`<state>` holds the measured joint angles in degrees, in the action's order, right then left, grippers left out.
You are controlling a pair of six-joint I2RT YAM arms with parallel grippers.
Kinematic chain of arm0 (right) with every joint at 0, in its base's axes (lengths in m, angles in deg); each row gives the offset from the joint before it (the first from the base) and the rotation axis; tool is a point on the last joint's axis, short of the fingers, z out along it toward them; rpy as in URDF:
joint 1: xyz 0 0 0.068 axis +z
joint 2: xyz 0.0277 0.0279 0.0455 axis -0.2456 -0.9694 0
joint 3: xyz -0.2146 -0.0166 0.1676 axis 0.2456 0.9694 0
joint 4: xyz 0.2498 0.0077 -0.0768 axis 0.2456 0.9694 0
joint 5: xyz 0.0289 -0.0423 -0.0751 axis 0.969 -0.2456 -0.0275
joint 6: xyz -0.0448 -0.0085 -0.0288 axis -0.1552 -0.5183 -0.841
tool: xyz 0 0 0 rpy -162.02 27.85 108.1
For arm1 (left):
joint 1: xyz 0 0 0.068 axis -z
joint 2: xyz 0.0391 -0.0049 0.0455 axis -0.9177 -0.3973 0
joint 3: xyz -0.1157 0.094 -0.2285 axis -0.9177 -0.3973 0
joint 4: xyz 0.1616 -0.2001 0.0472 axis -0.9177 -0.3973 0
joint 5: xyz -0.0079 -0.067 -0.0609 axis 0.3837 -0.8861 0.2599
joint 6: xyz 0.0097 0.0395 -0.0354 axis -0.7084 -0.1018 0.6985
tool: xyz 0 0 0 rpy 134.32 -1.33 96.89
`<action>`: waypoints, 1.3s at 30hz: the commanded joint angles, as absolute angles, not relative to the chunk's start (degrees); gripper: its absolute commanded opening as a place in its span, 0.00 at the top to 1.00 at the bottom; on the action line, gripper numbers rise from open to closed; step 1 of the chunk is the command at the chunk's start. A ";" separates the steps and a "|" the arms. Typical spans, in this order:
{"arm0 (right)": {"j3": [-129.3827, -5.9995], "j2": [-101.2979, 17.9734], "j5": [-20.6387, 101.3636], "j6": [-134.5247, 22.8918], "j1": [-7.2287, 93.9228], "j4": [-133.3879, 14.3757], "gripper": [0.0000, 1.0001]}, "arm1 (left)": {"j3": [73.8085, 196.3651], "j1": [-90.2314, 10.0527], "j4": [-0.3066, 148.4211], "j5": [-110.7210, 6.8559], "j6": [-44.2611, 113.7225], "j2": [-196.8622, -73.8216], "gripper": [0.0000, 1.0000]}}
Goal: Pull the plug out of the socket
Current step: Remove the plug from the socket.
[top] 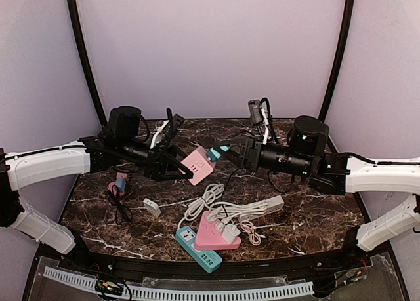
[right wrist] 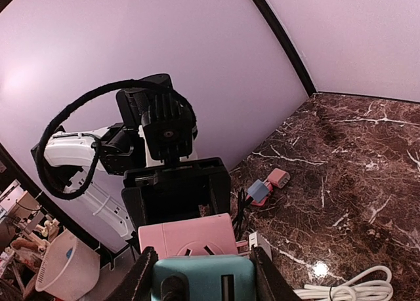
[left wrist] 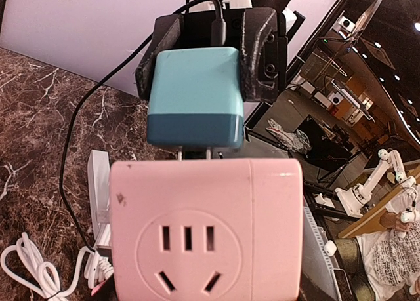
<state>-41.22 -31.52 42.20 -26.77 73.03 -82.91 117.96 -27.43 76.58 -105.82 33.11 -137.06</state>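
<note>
A pink cube socket (top: 197,164) hangs above the table between the two arms. My left gripper (top: 186,164) is shut on it, and in the left wrist view the socket (left wrist: 203,229) hides my own fingers. A teal plug (left wrist: 195,98) sits against the socket's far face, its metal prongs showing across a thin gap. My right gripper (right wrist: 203,281) is shut on the plug (right wrist: 197,275), with black fingers (right wrist: 140,275) on both sides. The same plug (top: 218,151) shows small in the top view, just right of the socket.
Below the grippers lie a pink triangular power strip (top: 216,232), a teal power strip (top: 198,248), a white strip (top: 262,206) and coiled white cables (top: 209,199). A small white adapter (top: 151,207) and a pink-and-blue adapter (top: 118,183) lie at the left.
</note>
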 commanded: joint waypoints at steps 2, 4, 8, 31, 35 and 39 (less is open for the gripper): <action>-40.97 -30.54 36.50 -20.71 67.61 -82.17 1.00 | 118.11 -29.50 75.73 -105.65 31.41 -134.83 0.99; -40.30 -30.22 36.83 -19.58 66.77 -82.43 1.00 | 118.09 -29.50 75.73 -105.64 31.41 -134.83 0.99; -39.85 -30.63 37.95 -17.16 65.27 -82.20 1.00 | 118.10 -29.52 75.89 -105.85 31.49 -134.84 0.99; -37.51 -32.34 37.40 -9.90 60.39 -78.06 1.00 | 117.75 -29.50 77.96 -109.57 32.60 -134.55 0.99; -36.98 -32.70 36.95 -9.81 59.66 -77.72 1.00 | 116.83 -29.54 81.63 -111.79 35.21 -134.53 0.99; -37.26 -33.96 36.94 -9.87 59.01 -77.58 1.00 | 116.62 -29.52 82.57 -112.73 36.23 -134.64 0.99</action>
<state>-39.19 -32.92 51.92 -13.40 66.47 -85.77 117.77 -27.43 79.29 -105.58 39.97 -137.91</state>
